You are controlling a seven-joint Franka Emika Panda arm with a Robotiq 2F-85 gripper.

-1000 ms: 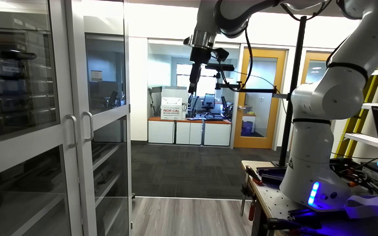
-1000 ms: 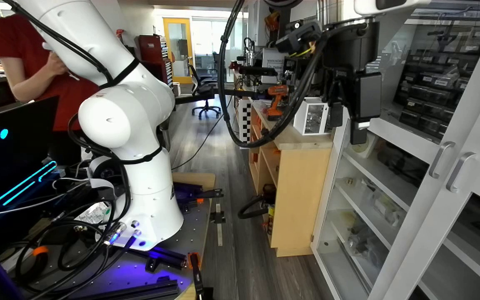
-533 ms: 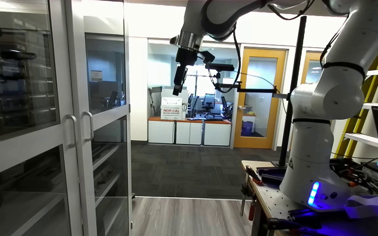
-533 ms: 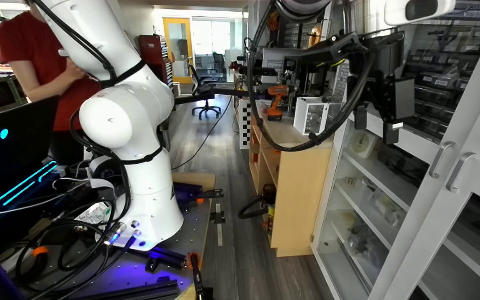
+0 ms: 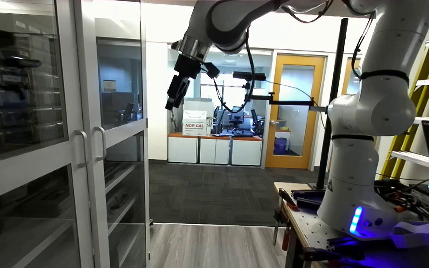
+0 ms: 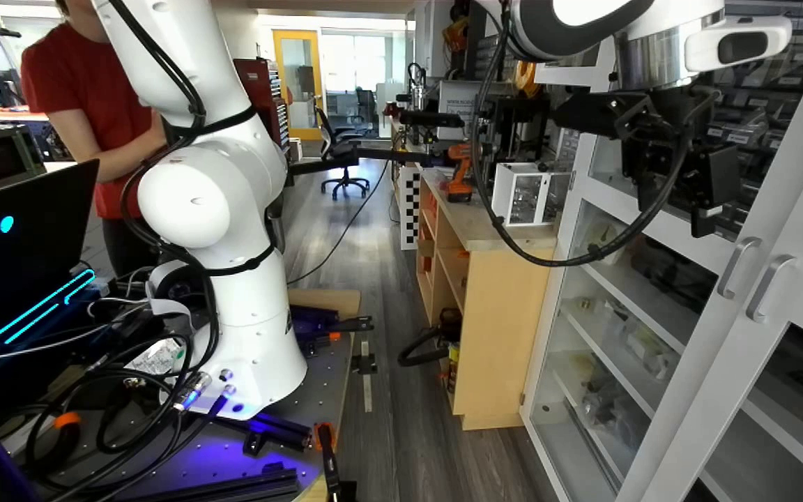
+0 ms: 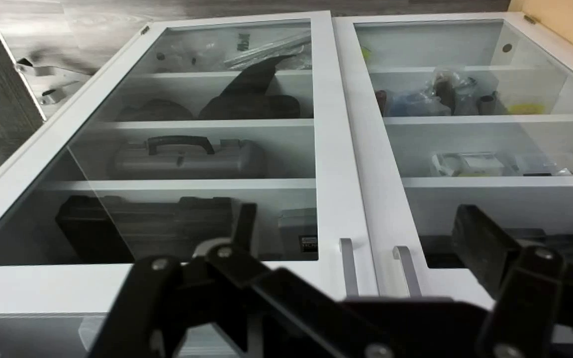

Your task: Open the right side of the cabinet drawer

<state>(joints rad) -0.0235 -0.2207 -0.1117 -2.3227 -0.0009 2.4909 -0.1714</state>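
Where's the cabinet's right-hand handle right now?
In an exterior view, the right-hand handle is in the picture's left half, just right of the left-hand handle, with the pincer farther right.

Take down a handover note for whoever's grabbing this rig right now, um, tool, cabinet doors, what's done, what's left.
The tool is open and empty, in front of the cabinet and touching neither door.
The right door is shut; so is the left door.
The right handle sits at the right door's inner edge, beside the left handle; in the wrist view, where the floor is at the top, it shows on the left of the two.
Done: nothing opened or gripped yet.
To do: grip the right handle, then pull the right door open.
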